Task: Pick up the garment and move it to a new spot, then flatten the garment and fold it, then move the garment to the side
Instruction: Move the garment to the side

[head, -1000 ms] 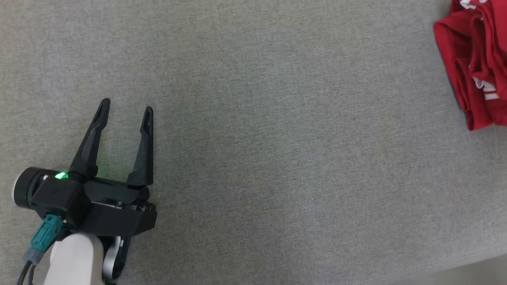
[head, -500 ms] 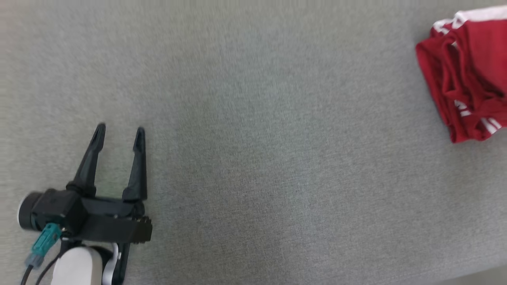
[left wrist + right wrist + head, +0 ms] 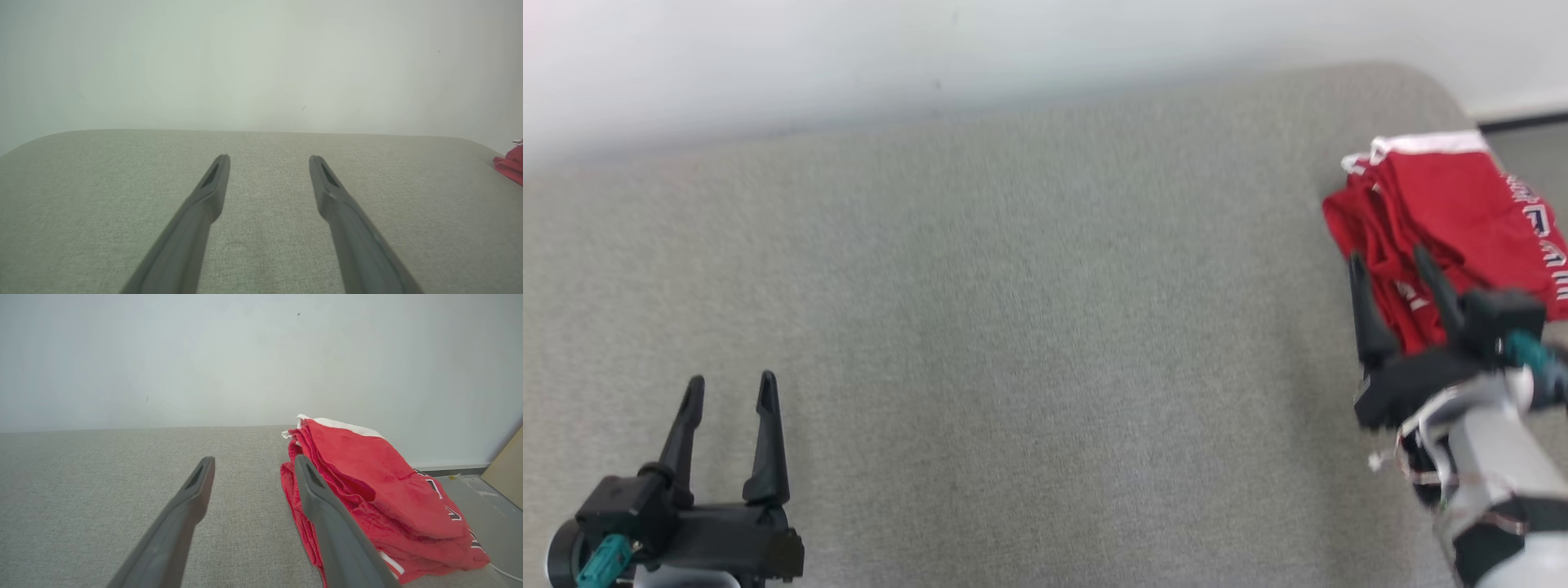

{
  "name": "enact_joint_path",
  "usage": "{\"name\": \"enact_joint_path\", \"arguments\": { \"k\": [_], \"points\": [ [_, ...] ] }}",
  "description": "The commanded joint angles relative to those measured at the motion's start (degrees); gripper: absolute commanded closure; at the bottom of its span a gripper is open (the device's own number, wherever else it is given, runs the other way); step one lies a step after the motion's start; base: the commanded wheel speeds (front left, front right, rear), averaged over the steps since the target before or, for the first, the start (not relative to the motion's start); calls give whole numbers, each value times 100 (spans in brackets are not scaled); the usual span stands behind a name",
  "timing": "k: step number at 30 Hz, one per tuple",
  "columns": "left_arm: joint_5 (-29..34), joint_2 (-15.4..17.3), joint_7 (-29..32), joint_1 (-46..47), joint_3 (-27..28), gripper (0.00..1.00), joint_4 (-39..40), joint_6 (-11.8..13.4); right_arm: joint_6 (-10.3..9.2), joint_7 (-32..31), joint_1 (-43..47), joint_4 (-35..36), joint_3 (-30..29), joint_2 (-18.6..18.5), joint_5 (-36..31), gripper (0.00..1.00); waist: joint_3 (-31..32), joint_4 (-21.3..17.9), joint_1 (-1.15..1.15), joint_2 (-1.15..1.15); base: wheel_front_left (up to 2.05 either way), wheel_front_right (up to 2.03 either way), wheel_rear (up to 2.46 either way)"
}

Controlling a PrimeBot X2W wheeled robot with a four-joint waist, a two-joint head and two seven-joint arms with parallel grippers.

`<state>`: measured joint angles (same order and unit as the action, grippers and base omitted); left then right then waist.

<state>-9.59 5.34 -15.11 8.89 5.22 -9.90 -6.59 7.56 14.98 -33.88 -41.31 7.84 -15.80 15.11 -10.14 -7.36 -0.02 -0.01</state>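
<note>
The garment point(image 3: 1437, 220) is red with white trim and lettering, folded into a thick stack at the far right end of the grey padded table point(image 3: 1029, 327). My right gripper point(image 3: 1390, 260) stands open at the stack's near left edge, holding nothing. In the right wrist view the garment point(image 3: 367, 486) lies just right of my open right gripper point(image 3: 253, 461), with one finger in front of its left edge. My left gripper point(image 3: 731, 384) rests open and empty at the lower left, far from the cloth. The left wrist view has my left gripper point(image 3: 269, 159) open, with a sliver of the garment point(image 3: 510, 165) at its right border.
A pale wall point(image 3: 931, 57) runs behind the table's far edge. The table's right end is rounded, and the floor point(image 3: 482, 490) lies beyond it, with a tan board point(image 3: 506, 469) leaning at the right.
The head camera has tilted up, bringing the wall and table's far edge into view. My right gripper has come into view beside the garment. My left gripper stays open.
</note>
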Motion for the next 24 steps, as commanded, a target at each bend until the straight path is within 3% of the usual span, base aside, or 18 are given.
{"name": "enact_joint_path", "arguments": {
  "k": [1,11,24],
  "points": [
    [38,-29,-1,-95,32,0,-53,-3,-18,22,242,134,-52,33,43,0,464,122,2,1,0,0,0],
    [125,-102,-1,-581,227,0,-504,-36,-18,-23,1622,829,-111,568,55,0,1056,327,2,1,0,0,0],
    [216,-187,-1,-1066,311,0,-575,-21,-18,-314,2126,1374,-153,669,-157,0,1394,506,2,1,0,0,0]
  ]
}}
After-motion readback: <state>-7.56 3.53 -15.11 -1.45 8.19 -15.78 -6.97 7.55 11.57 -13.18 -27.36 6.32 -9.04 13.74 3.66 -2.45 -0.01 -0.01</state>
